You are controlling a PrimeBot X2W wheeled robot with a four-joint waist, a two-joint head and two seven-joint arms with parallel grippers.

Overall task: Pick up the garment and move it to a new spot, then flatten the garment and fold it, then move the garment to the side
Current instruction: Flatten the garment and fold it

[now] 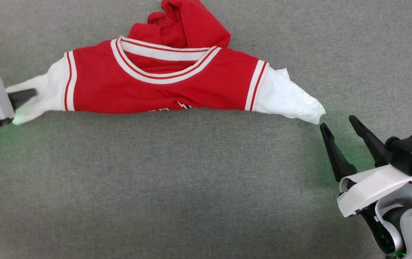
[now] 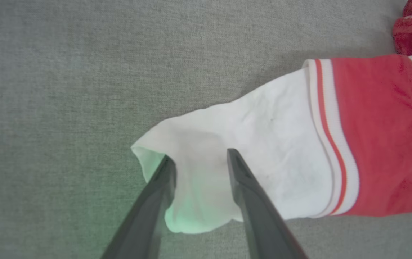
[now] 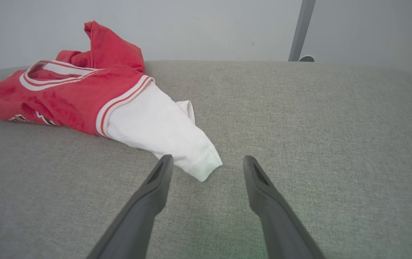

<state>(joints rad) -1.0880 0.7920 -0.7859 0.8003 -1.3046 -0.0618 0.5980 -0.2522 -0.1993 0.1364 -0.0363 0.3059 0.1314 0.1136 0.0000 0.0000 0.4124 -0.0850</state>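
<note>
Both claws gape open: my left claw straddles one white sleeve end of the garment, my right claw sits just short of the other. It lies stretched across grey cloth.

The grey woven cloth surface is bare across its near half, open from either side. One obstruction: the red jersey T-shirt with white sleeves, spread across the far half, its body bunched in a raised heap at the far edge. One sleeve end lies between the parted fingers of the left gripper; the right gripper, jaws apart, stands just short of the other sleeve tip.
</note>
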